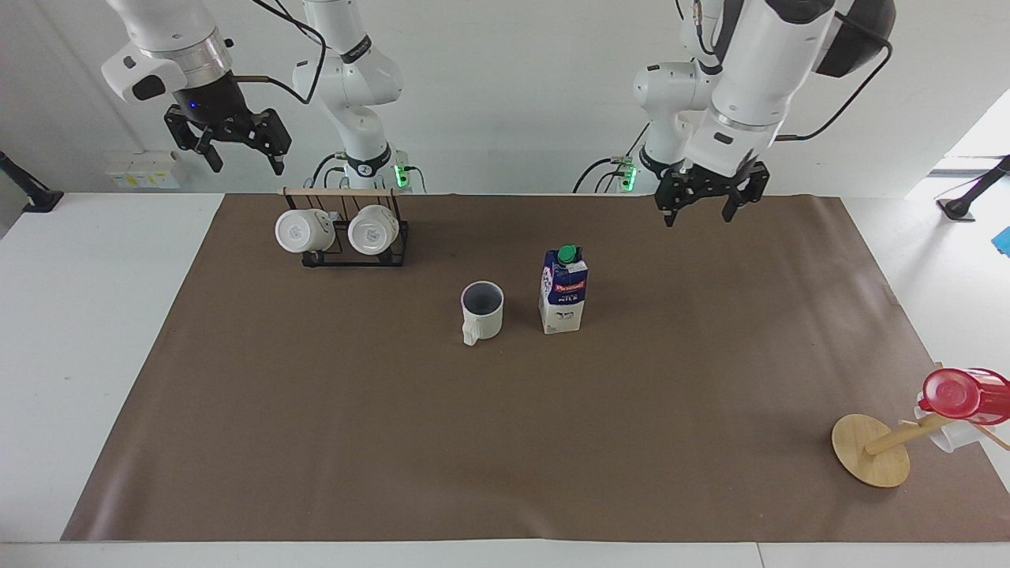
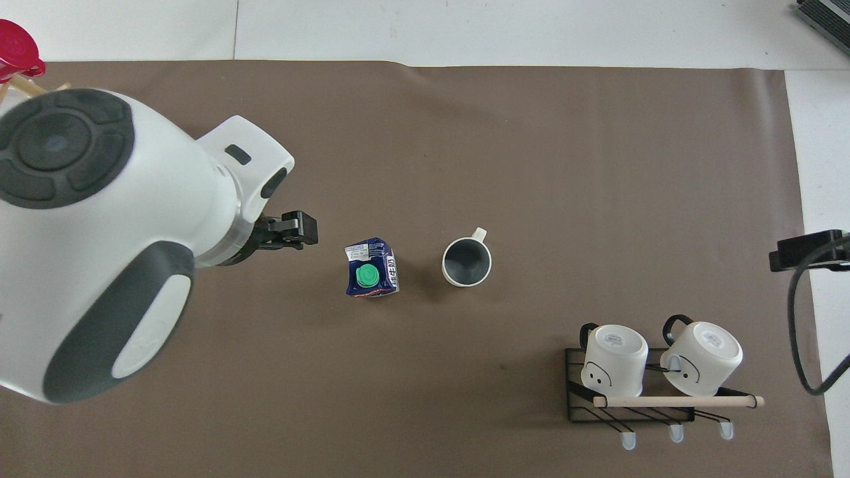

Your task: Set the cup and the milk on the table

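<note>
The cream-white cup (image 1: 482, 310) stands upright on the brown mat of the table (image 1: 505, 442), handle pointing away from the robots. The blue-and-white milk (image 1: 564, 292) with its green cap stands upright beside it, toward the left arm's end. Both show in the overhead view, cup (image 2: 467, 262) and milk (image 2: 372, 267), apart from each other. My left gripper (image 1: 699, 214) is open and empty, up in the air over the mat toward the left arm's end from the milk. My right gripper (image 1: 243, 164) is open and empty, raised high toward the right arm's end of the table, waiting.
A black wire rack (image 1: 347, 256) near the right arm's base holds two white mugs on their sides. A wooden peg stand (image 1: 872, 450) with a red cup (image 1: 959, 394) sits at the mat's corner farthest from the robots at the left arm's end.
</note>
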